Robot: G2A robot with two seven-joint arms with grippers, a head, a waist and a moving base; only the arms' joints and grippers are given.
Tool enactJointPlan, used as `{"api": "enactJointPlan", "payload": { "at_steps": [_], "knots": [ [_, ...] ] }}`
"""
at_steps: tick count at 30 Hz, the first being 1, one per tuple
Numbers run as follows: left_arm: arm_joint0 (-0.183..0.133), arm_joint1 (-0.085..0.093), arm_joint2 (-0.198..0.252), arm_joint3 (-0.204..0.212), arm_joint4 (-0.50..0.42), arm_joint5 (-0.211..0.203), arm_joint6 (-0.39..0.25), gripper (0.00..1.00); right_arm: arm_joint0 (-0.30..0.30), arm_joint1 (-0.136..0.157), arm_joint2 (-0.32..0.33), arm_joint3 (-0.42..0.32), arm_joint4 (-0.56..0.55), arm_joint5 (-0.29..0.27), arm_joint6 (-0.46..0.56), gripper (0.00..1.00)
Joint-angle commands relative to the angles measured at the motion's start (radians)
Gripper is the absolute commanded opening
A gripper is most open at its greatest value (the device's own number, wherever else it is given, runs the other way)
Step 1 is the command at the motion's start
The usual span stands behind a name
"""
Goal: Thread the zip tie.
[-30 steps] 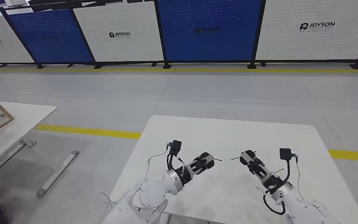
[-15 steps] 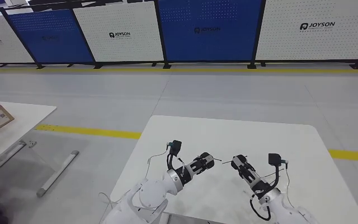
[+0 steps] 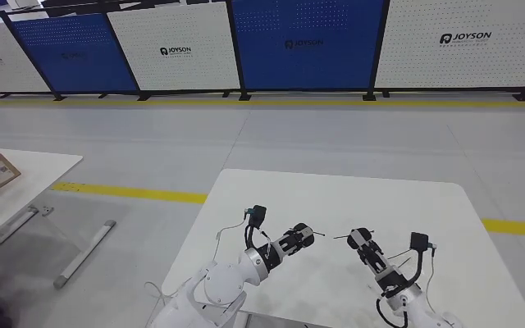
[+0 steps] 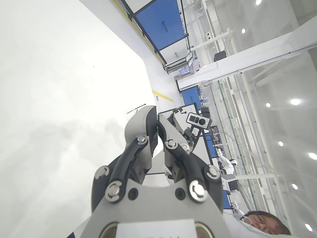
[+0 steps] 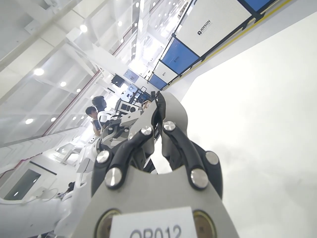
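Now your left pincer [image 3: 307,234] and right pincer [image 3: 352,239] are clamping the zip tie [image 4: 136,108], hovering over the worktop [image 3: 328,189], well inside its edges.

White table [image 3: 344,197] with rounded corners, plain matte top, standing on grey floor [image 3: 246,139], yellow stripe [image 3: 131,193] alongside

I saw the right gripper [image 5: 158,101] with its two fingers pressed together, and a short dark end of the zip tie [image 5: 153,93] stood out at their tips. The white table [image 5: 247,100] lay to one side of it. Just beyond the fingers was the left arm [image 5: 116,127]. Blue and white panels [image 5: 218,23] stood behind a yellow floor line [image 5: 279,3].
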Motion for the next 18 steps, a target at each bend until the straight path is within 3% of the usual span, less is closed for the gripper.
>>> {"api": "enactJointPlan", "payload": {
  "at_steps": [1, 12, 18],
  "knots": [
    [0.0, 0.0, 0.0, 0.0, 0.0, 0.0, 0.0, 0.0, 0.0, 0.0, 0.0, 0.0, 0.001, -0.002, 0.001, 0.0],
    [0.0, 0.0, 0.0, 0.0, 0.0, 0.0, 0.0, 0.0, 0.0, -0.008, 0.0, -0.016, -0.001, 0.014, 0.005, 0.0],
    [0.0, 0.0, 0.0, 0.0, 0.0, 0.0, 0.0, 0.0, 0.02, -0.028, -0.028, -0.021, -0.032, 0.093, -0.022, 0.0]
  ]
}}
